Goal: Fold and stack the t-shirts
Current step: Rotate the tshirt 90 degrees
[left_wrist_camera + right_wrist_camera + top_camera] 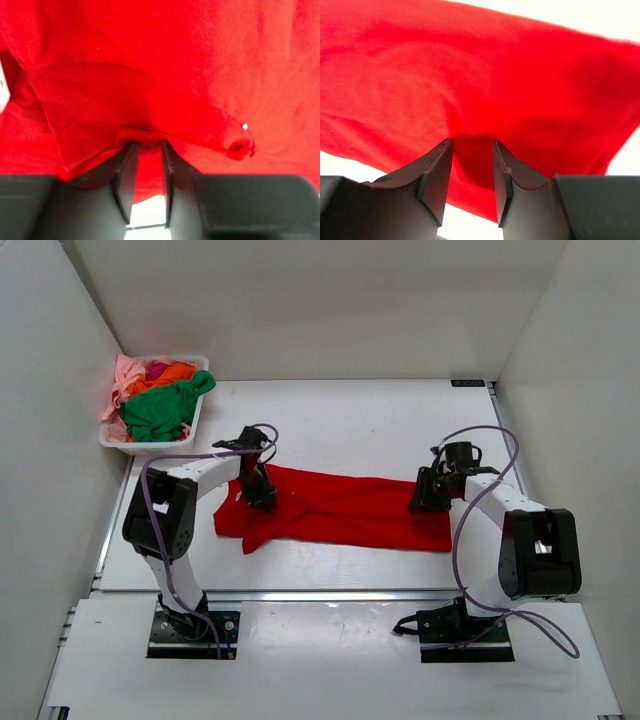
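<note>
A bright red t-shirt point(340, 512) lies spread across the middle of the table, partly folded into a long band. My left gripper point(262, 495) is down on its left end. In the left wrist view the gripper point(147, 145) is part open over a bunched fold of the red cloth point(150, 65). My right gripper point(428, 500) is at the shirt's right end. In the right wrist view it point(472, 142) is part open over the red cloth point(470, 75). A green shirt point(160, 410), an orange one point(168, 374) and a pink one point(122, 375) are piled in the basket.
A white plastic basket point(150, 447) stands at the far left corner of the table, with shirts spilling over its rim. White walls enclose the table on the left, right and back. The arm bases sit at the near edge.
</note>
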`<state>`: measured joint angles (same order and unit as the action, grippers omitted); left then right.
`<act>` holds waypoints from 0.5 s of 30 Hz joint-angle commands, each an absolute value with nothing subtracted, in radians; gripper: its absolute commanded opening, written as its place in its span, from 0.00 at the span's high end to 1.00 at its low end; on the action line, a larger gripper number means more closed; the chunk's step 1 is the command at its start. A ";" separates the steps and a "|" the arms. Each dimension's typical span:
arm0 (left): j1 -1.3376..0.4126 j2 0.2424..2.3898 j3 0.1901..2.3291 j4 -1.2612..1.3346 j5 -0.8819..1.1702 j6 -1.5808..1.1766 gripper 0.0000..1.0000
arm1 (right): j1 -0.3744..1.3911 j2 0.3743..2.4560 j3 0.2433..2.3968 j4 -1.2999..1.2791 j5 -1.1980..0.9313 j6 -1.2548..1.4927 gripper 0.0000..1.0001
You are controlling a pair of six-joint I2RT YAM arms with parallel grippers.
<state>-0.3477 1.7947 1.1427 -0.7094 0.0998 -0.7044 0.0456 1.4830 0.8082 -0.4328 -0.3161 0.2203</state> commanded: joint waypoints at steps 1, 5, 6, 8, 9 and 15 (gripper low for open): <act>-0.330 1.711 1.143 -0.695 0.149 -0.689 0.59 | 0.116 1.468 0.938 -0.440 -0.380 0.152 0.66; -0.281 1.589 1.120 -0.687 0.207 -0.703 0.49 | 0.218 1.531 1.073 -0.352 -0.540 0.143 0.64; -0.272 1.571 1.117 -0.690 0.210 -0.716 0.47 | 0.241 1.535 1.106 -0.339 -0.564 0.147 0.63; -0.252 1.510 1.082 -0.695 0.222 -0.738 0.46 | 0.313 1.609 1.156 -0.240 -0.661 0.158 0.63; -0.236 1.493 1.051 -0.702 0.218 -0.750 0.47 | 0.345 1.655 1.199 -0.212 -0.696 0.160 0.62; -0.125 1.332 0.995 -0.721 0.226 -0.857 0.47 | 0.495 1.871 1.428 -0.177 -0.805 0.129 0.59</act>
<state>-0.1730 1.3964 1.0012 -0.7086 0.2031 -0.7898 0.4484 1.8221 1.3602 -0.2409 -0.6880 0.1493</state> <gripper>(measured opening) 0.527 0.403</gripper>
